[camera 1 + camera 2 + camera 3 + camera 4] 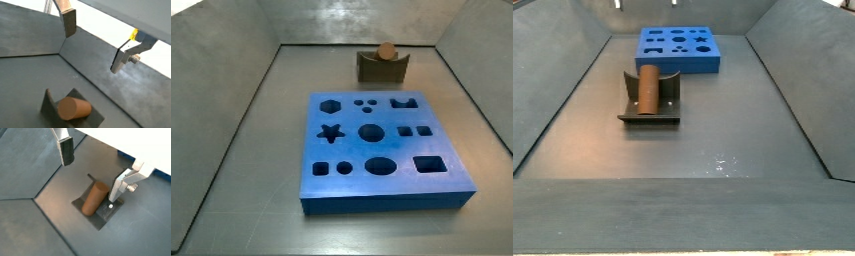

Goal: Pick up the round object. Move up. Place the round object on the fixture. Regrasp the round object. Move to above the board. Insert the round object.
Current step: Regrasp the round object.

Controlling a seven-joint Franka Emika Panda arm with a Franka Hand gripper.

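The round object [645,86] is seen lying in the notch of the fixture [648,112], left of centre in a side view, with the board [679,48] behind it near the top of the frame. The pincer [90,170] is seen spread wide in both wrist views, nothing between its fingers [65,150], raised clear above the peg.
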